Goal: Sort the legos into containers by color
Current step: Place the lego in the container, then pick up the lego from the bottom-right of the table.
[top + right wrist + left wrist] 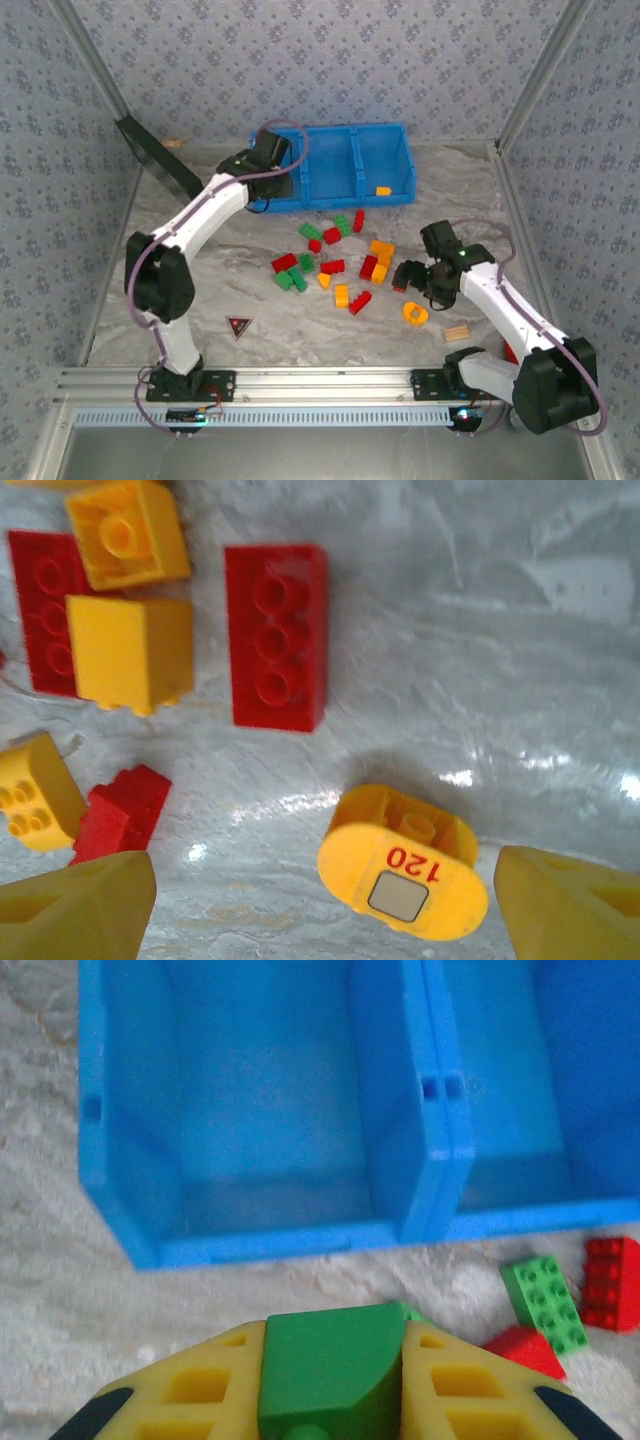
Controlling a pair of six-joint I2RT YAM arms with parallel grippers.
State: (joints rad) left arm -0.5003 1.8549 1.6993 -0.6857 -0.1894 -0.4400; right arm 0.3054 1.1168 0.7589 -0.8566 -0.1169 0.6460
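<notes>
Green brick [330, 1370] clamped in your left gripper [335, 1348], just before the bin [270, 1245]; right gripper [325, 900], well off the bin, gapes wide, empty.

My left gripper [332, 1410] clamps a green brick [330, 1355] just short of the left compartment [265, 1140] of the blue bin [340, 129]. One orange brick [383, 190] lies in the right compartment [392, 155]. The other legos [332, 266], red, green and orange, lie scattered near the bin's front. A rounded orange "120" piece [403, 865] sits apart, on its side.

Wooden block [456, 333], triangle sticker [238, 326], black panel [155, 155]
</notes>
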